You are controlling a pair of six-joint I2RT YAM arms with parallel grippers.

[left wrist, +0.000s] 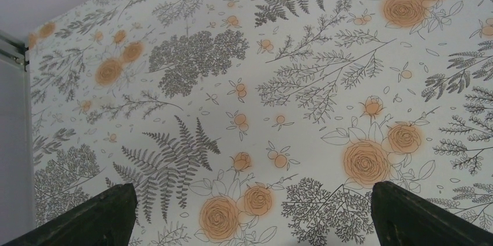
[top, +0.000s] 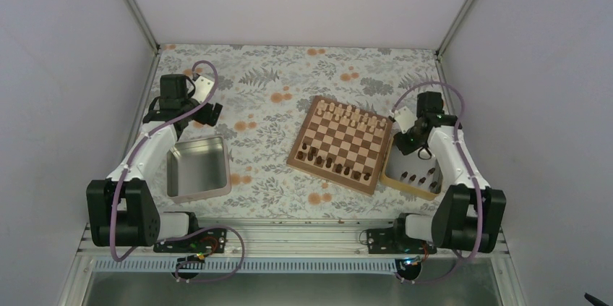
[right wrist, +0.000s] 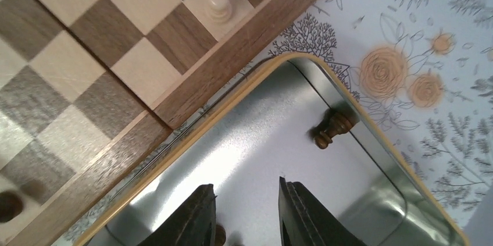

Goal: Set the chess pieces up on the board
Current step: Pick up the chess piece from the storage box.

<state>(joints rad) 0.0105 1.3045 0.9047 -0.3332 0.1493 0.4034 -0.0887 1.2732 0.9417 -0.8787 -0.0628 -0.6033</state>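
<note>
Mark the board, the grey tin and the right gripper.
board [top: 343,144]: top view, a central square.
grey tin [top: 196,170]: top view, its bare floor.
right gripper [right wrist: 244,188]: right wrist view, midway between its fingertips.

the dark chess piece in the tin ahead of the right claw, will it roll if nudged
The dark chess piece is round-bodied and seems to lie sideways on the smooth metal tin, so it may roll or skid. Small wood, probably light, stiff.

Under me spreads a floral-printed tablecloth [left wrist: 244,54]; a square grey metal tin [top: 195,166] lies left, a yellow-rimmed shiny metal tin [right wrist: 256,135] right.
</note>
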